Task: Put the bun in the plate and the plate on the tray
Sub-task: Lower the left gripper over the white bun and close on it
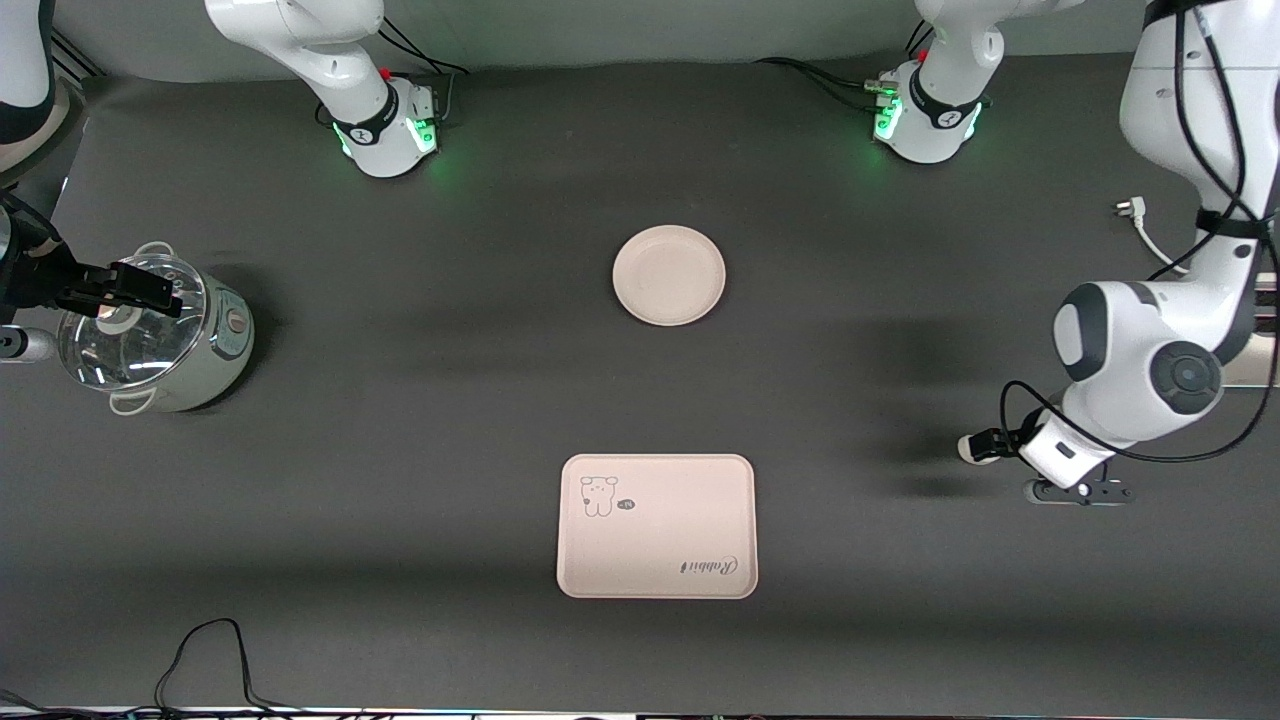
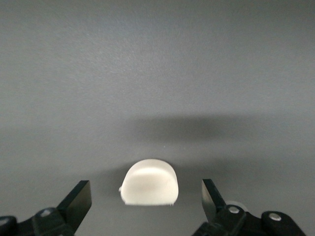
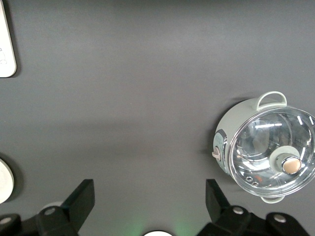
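The left gripper (image 2: 145,201) sat low over the table toward the left arm's end, jaws spread wide w/ nothing held. The bun (image 2: 149,183) lay on the table right between its fingers (image 2: 78,199), apart from both, a gap on each side. In the front view the gripper was mostly hidden under the arm; only a white bit showed by the wrist, prob. the bun (image 1: 975,447), can't be sure.

Key relation: the bun was already centred in the left gripper's gap, flat edge toward the wrist camera, rounded edge away, its wider span running across finger to finger. So the next move looked like a short drop and close, no sideways shift needed.

The plate (image 1: 669,275) sat mid-table, empty, well apart from the bun and farther from the front camera than the tray (image 1: 657,526). Tray also bare.

The right gripper (image 1: 125,288) hung over a lidded pot (image 1: 160,335) at the right arm's end, jaws wide, holding nothing; that arm waited. The left arm was clearly the nearer one for the bun.
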`<state>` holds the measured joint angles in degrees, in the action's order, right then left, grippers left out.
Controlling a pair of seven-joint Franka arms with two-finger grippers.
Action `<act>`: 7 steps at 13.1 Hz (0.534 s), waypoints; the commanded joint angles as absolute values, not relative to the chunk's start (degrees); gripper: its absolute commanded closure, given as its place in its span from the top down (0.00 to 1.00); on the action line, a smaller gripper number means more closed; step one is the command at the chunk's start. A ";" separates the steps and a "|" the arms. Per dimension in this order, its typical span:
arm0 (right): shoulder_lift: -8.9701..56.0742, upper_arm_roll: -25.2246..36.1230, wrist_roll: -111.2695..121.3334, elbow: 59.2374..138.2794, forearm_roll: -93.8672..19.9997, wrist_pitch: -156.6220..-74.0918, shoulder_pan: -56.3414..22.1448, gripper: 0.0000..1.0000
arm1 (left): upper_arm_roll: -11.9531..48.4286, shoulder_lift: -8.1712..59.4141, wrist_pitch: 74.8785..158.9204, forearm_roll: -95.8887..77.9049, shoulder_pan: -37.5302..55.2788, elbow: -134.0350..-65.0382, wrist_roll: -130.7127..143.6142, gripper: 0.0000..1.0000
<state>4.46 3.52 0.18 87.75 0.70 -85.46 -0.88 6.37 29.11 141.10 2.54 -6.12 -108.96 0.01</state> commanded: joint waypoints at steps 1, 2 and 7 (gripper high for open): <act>3.60 3.69 1.32 88.42 0.79 -85.34 -1.14 1.00 | 6.06 29.26 148.69 3.43 -5.80 -114.16 0.53 1.00; 3.60 3.69 1.32 88.42 0.79 -85.34 -1.14 1.00 | 5.98 29.96 149.49 3.43 -5.80 -114.43 0.53 1.00; 3.60 3.69 1.32 88.42 0.79 -85.34 -1.14 1.00 | 5.80 30.76 149.41 4.91 -5.80 -114.43 0.53 0.65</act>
